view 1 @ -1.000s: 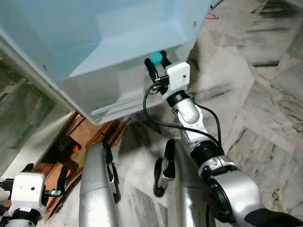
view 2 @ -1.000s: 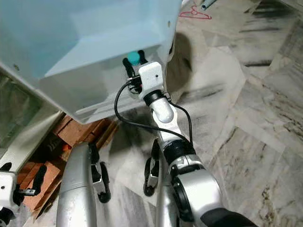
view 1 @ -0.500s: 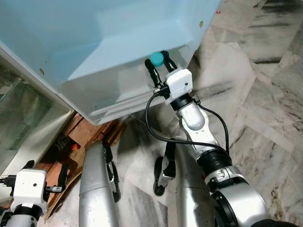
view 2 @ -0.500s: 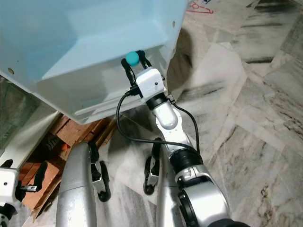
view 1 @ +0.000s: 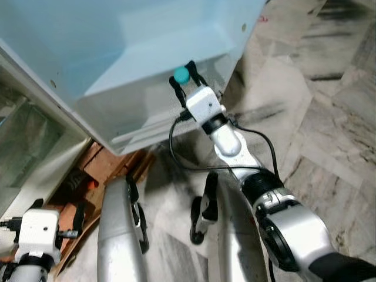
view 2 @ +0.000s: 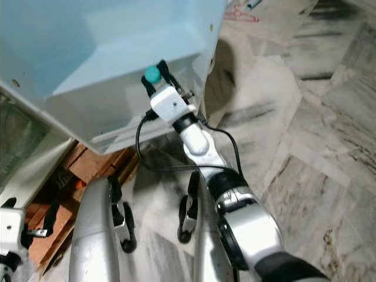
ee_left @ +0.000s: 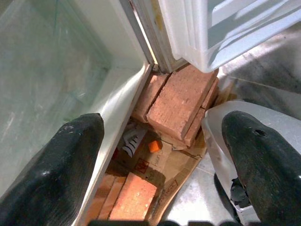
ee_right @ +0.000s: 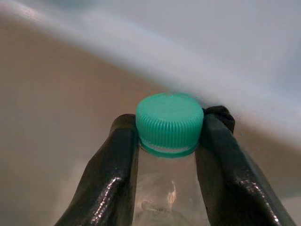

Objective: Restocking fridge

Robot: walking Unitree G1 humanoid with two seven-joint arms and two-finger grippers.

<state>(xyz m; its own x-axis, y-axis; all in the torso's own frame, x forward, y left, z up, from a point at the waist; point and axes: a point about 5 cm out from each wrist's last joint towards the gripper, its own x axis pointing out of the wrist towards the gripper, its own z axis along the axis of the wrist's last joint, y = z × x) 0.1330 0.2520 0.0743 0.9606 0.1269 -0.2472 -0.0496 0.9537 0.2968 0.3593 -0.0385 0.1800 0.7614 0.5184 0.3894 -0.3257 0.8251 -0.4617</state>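
— While our right jaws (view 1: 181, 80) stay clenched on the bottle (ee_right: 170, 188) just under its green cap (ee_right: 170, 123), up at the fridge door (view 1: 117, 53), will it slip?
— We judge it light, smooth plastic; the neck suits. Left jaws (ee_left: 164, 155) hang released, low.

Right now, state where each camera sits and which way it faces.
Head eye views: look down past the right gripper holding a green-capped bottle at the open fridge door; both arms and legs show.
Left wrist: along open fingers at bricks.
Right wrist: along fingers onto that bottle.
Shared: the bottle.
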